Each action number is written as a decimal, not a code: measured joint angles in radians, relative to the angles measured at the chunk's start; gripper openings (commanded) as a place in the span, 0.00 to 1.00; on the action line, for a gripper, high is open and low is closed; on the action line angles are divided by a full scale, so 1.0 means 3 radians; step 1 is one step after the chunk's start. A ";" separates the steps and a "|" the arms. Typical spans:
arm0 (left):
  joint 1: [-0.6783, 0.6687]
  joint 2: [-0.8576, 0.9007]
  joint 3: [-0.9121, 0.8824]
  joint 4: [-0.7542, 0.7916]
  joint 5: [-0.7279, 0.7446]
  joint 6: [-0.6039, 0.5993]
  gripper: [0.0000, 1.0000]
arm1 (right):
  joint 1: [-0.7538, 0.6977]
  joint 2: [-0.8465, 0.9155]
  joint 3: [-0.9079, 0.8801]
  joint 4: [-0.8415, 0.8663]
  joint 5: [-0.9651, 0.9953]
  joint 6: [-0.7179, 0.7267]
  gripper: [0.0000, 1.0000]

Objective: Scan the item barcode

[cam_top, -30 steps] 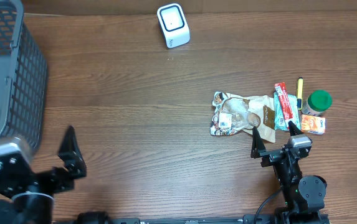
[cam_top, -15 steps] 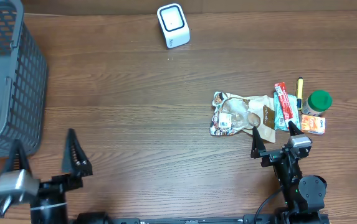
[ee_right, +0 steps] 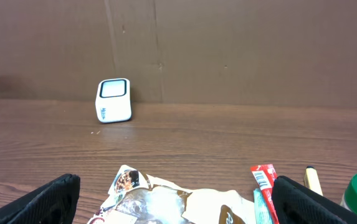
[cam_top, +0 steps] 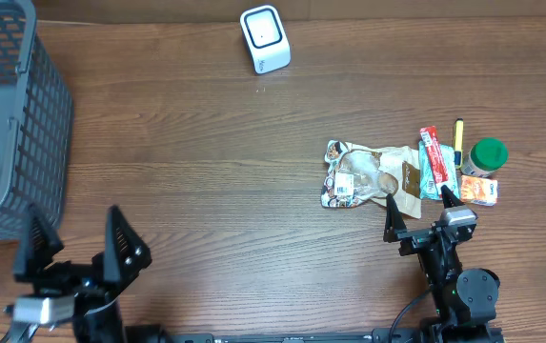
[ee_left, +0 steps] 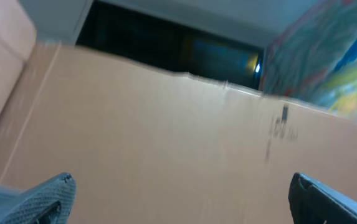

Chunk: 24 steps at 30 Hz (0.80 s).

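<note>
The white barcode scanner (cam_top: 265, 38) stands at the table's far edge, also visible as the scanner (ee_right: 113, 101) in the right wrist view. Several items lie in a cluster at the right, the largest a crumpled brown-and-white snack pouch (cam_top: 373, 176), with a red packet (cam_top: 431, 151) beside it. My right gripper (cam_top: 418, 202) hovers open just in front of the pouch (ee_right: 172, 199), nothing between its fingers. My left gripper (cam_top: 74, 227) is open and empty at the near left. The left wrist view shows only a blurred cardboard wall between the fingertips (ee_left: 47, 196).
A grey mesh basket (cam_top: 10, 114) fills the left edge of the table. Beside the pouch lie a teal packet (cam_top: 438, 177), a yellow pen (cam_top: 459, 133), a green-lidded bottle (cam_top: 488, 157) and a small orange box (cam_top: 480, 191). A cardboard wall (ee_right: 228, 50) backs the table.
My left arm has swung round at the near left, so its open fingers now point away from me. The right arm and the items have not moved.
</note>
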State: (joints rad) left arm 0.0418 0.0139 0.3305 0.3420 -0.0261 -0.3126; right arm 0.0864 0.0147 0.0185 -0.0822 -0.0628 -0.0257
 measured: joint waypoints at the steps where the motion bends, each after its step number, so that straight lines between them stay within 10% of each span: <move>1: 0.0000 0.0000 -0.0104 0.0055 0.0005 0.0000 0.99 | 0.0000 0.0000 0.0000 -0.0001 0.0000 0.0000 1.00; 14: 0.0000 0.0000 -0.1025 0.0060 0.0025 -0.0009 1.00 | 0.0000 0.0000 0.0000 -0.0001 0.0000 0.0001 1.00; 24: 0.0000 -0.0003 -0.1073 -0.1113 0.0025 0.0215 1.00 | 0.0000 0.0000 0.0000 0.0000 0.0000 0.0003 1.00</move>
State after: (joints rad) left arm 0.0418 0.0132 0.0086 0.0082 -0.0185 -0.2481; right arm 0.0864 0.0147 0.0185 -0.0822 -0.0628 -0.0250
